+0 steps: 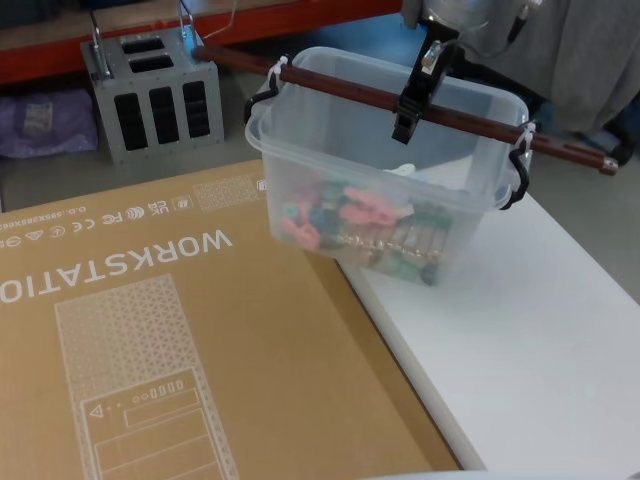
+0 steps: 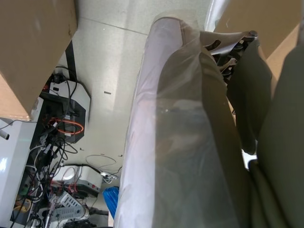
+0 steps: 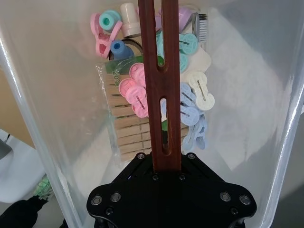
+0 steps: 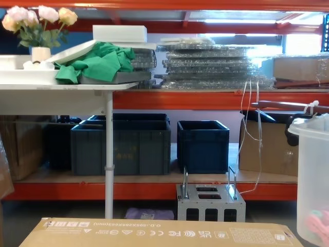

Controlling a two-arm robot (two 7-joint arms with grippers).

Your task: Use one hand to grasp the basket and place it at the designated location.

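Observation:
The basket (image 1: 300, 150) is a translucent white tub holding pastel clothes pegs (image 3: 190, 102) and wooden ones. Its dark red-brown bar handle (image 1: 340, 90) is tied on with white zip ties and runs across the top. My right gripper (image 1: 410, 105) comes down from above and is shut on the middle of the handle (image 3: 159, 95). The basket appears to hang from it over the seam between the cardboard box and the white table. In the chest view the basket (image 4: 313, 180) shows at the right edge, with its handle (image 4: 288, 105) above it.
A large flat cardboard box (image 1: 150, 330) printed WORKSTATION lies at front left. The white table (image 1: 540, 330) lies at right. A grey metal box with handles (image 1: 150, 95) stands on the floor behind. Dark blue crates (image 4: 121, 146) sit on the low shelf.

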